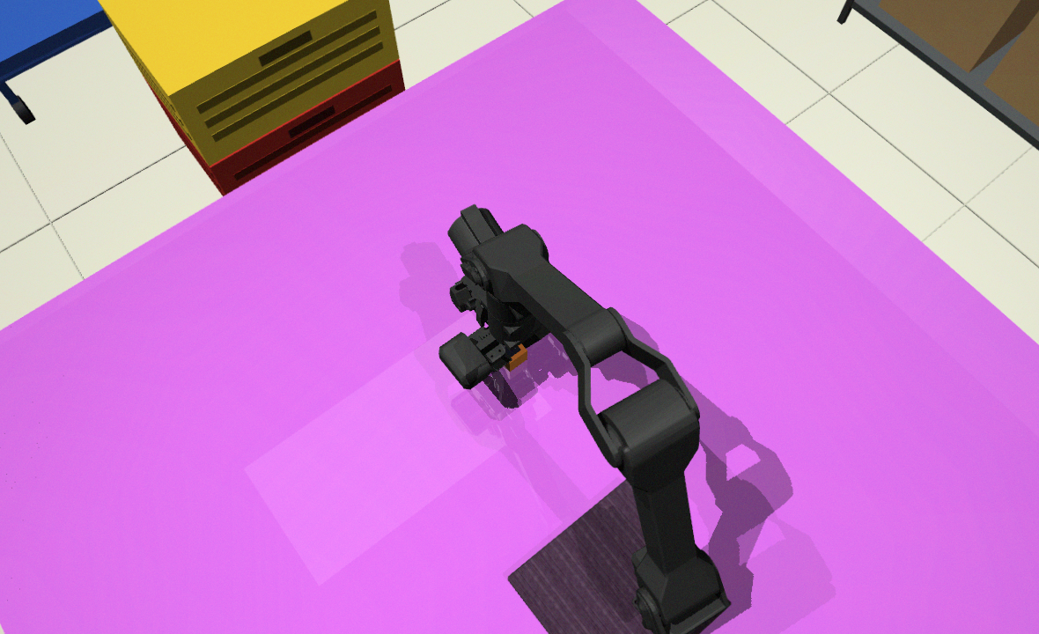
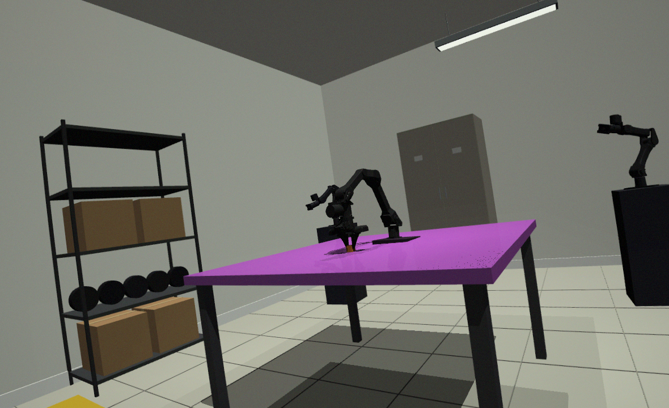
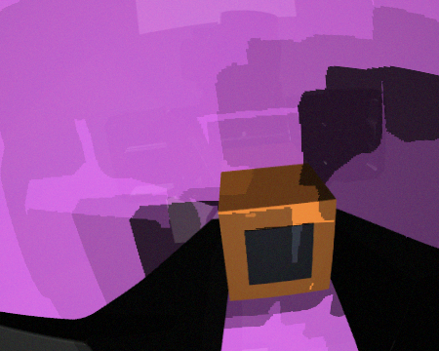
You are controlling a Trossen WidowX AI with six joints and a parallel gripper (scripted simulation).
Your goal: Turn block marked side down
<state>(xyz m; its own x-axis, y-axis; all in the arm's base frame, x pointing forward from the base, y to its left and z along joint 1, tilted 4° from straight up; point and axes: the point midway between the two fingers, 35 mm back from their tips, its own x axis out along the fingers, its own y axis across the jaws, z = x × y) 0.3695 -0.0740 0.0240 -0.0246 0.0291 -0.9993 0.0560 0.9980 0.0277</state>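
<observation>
One orange block [image 1: 516, 358] [image 2: 349, 249] [image 3: 277, 253], dark square marking upward: I have it gripped between the fingers of my end effector [image 2: 349, 245] [image 3: 272, 226], low at the magenta tabletop [image 1: 397, 441] [image 2: 296, 263] [image 3: 44, 122]. One black arm base [image 2: 411, 238], beyond the block in the exterior view.

My black, plastic-looking arm [image 1: 550, 295] [image 2: 385, 205] has a smooth finish, matt with soft highlights. The orange cube-shaped block [image 1: 516, 357] [image 2: 349, 248] [image 3: 278, 190] looks like smooth plastic, its dark square marking smooth too. The magenta rectangular bench [image 1: 192, 315] [image 2: 428, 253] [image 3: 44, 88] looks smooth and glossy, pale reflections showing inward from its edges. Under my arm's foot, the dark square base plate [image 1: 558, 571] [image 2: 382, 241] has a streaked, wood-like grain.
</observation>
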